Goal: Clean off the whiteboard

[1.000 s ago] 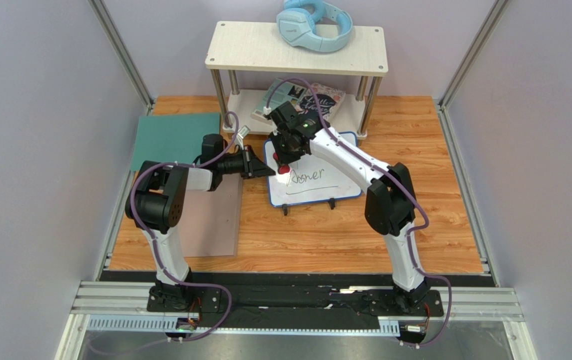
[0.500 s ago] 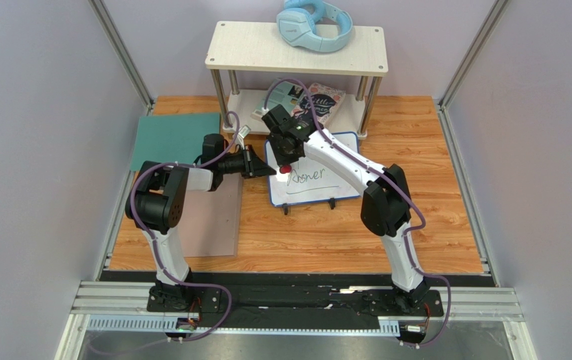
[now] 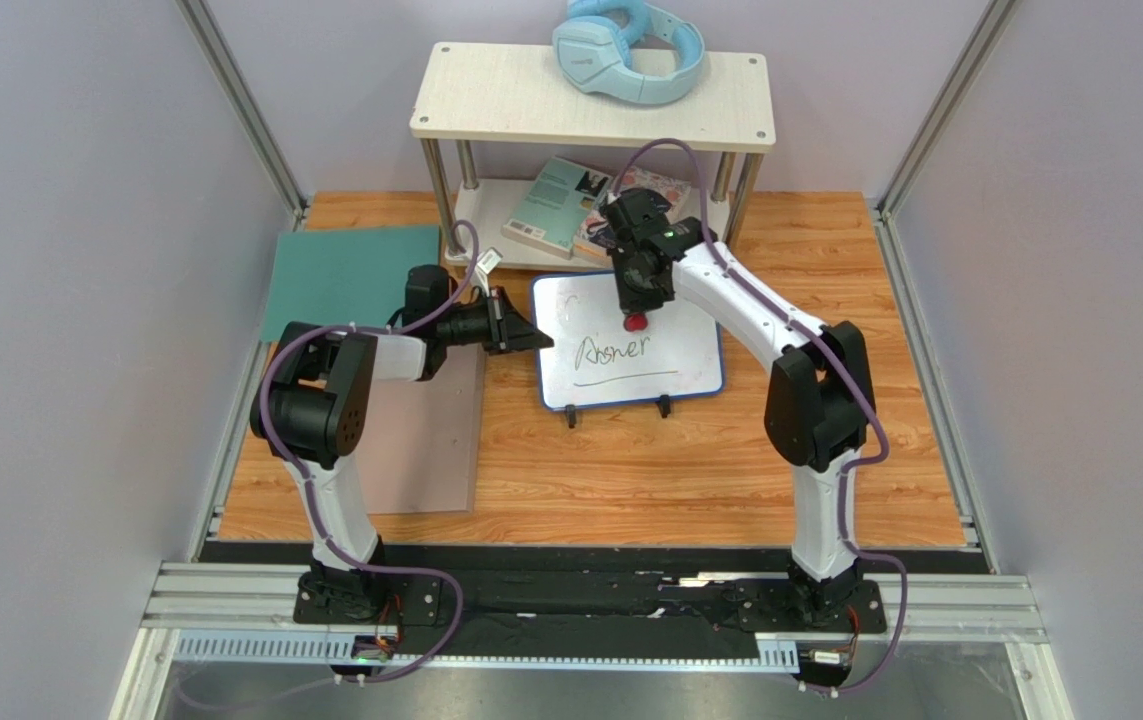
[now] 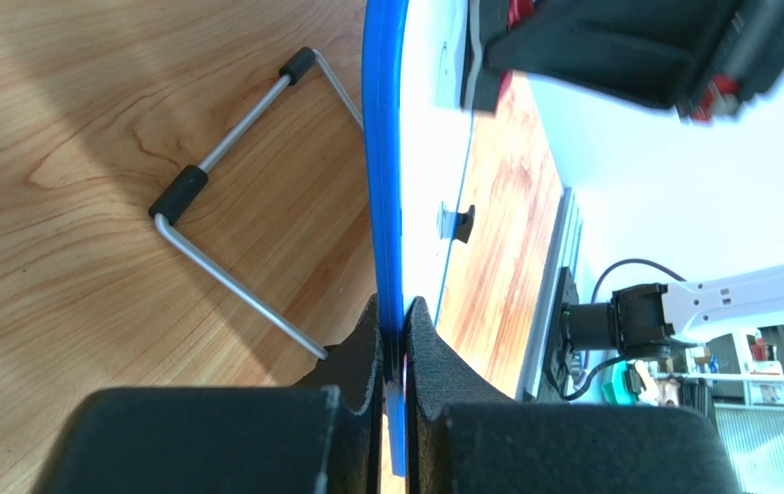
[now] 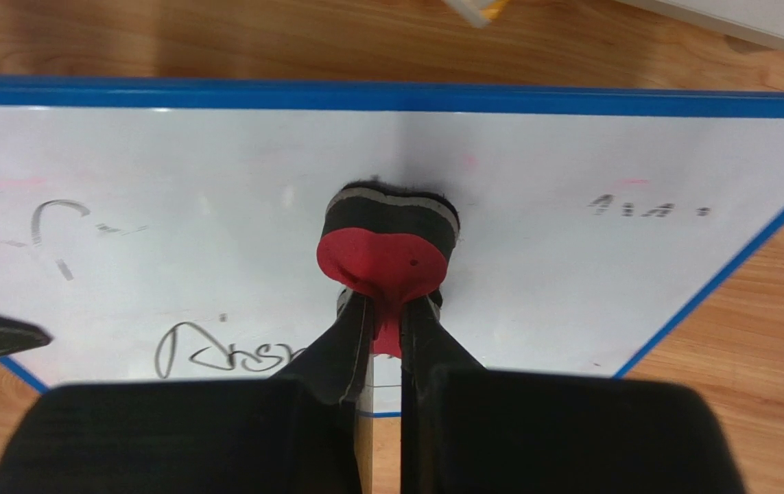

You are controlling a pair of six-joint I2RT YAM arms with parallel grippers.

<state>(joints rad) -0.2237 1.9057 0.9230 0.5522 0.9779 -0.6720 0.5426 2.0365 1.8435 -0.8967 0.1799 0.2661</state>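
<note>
On my left, the left gripper was clamped onto the blue left edge of the whiteboard — fingers squeezed tight on the frame in the wrist view. The board sat on the wooden counter just in front of the little shelf, with a scrawled word and an underline across its lower half. Over on the right, the right gripper had the red eraser pinched — felt side down on the board's upper middle.
</note>
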